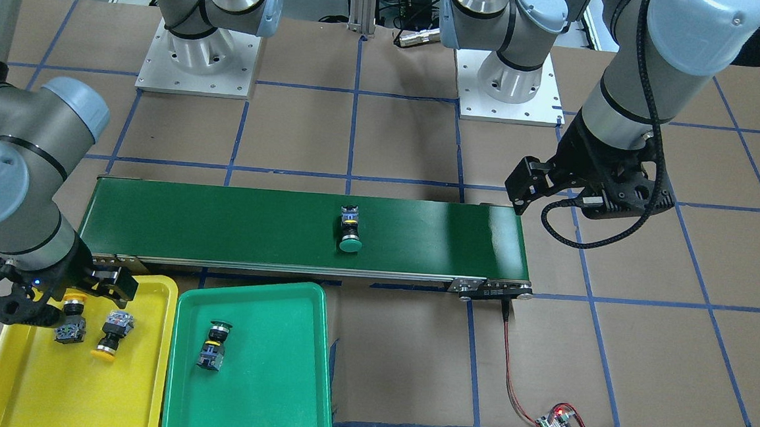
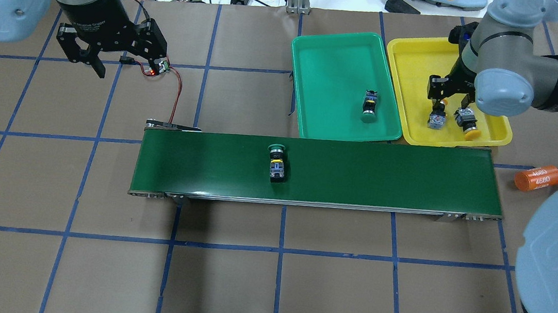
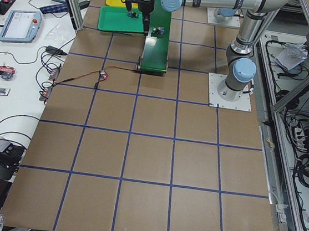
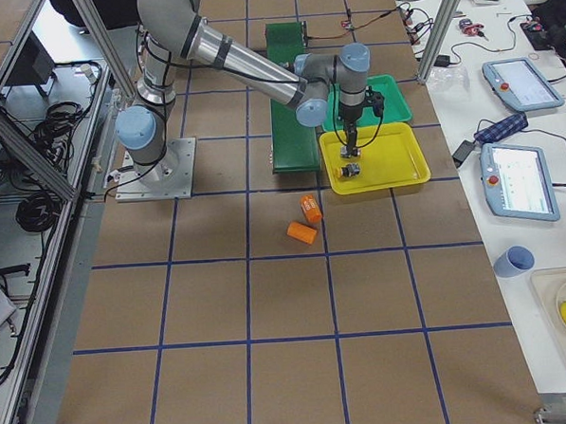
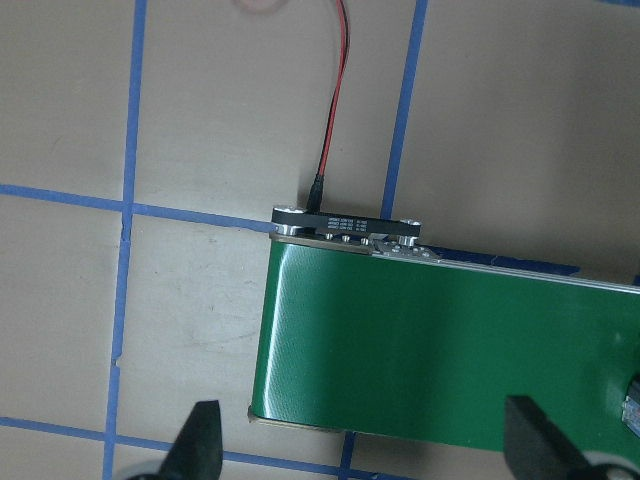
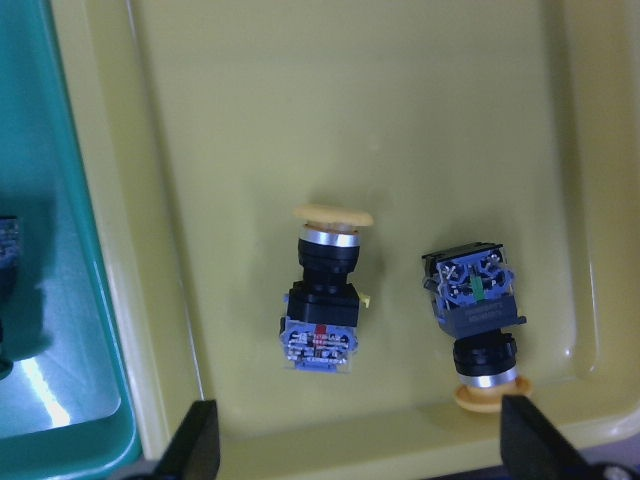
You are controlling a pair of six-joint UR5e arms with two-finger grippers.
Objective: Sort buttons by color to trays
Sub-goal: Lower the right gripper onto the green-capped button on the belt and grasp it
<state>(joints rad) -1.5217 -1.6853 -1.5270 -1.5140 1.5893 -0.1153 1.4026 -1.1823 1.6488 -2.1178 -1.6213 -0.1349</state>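
Now yellow buttons point(image 6: 322, 290) lying in yellow tray point(image 6: 450, 100), green button point(image 2: 369, 105) in green tray point(image 2: 331, 53), second green button point(image 2: 277, 162) on belt point(image 2: 385, 178), left gripper point(image 5: 365, 445) and right gripper point(image 6: 362, 445) wide, empty.

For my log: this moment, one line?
yellow tray: both yellow buttons | green tray: green button | belt: second green button | tools open

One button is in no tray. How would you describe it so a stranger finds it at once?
Find the long dark-green conveyor belt on the table. Near its middle a button with a green cap lies on its side. It alone is on the belt, outside the green tray and yellow tray.
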